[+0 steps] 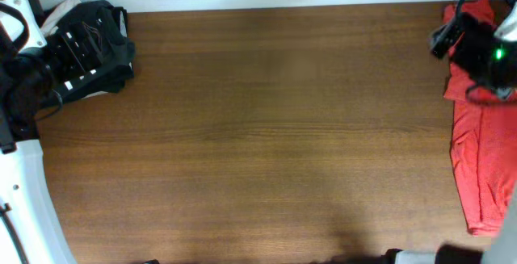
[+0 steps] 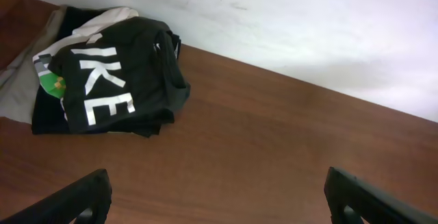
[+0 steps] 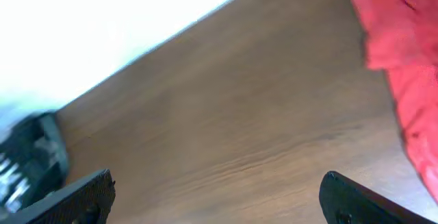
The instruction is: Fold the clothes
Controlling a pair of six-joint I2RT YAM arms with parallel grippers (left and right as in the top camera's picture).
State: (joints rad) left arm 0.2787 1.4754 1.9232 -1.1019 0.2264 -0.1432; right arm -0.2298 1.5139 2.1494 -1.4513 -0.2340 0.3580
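Item one, black T-shirt [image 2: 113, 80] with white NIKE lettering: folded into a compact bundle in the desk [image 1: 258, 135] corner by the wall on my left side. It lies on some pale cloth [image 2: 17, 80], ahead of my left pincer [image 2: 215, 186], whose fingers stand wide apart with nothing between them. Item two, red T-shirt [image 1: 481, 159]: stretched long along the desk's right edge, beside my right pincer [image 3: 217, 186], likewise wide apart and holding nothing.

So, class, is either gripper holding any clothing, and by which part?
Nothing is held. The left gripper stands open, clear of the black T-shirt; the right gripper stands open, clear of the red T-shirt.
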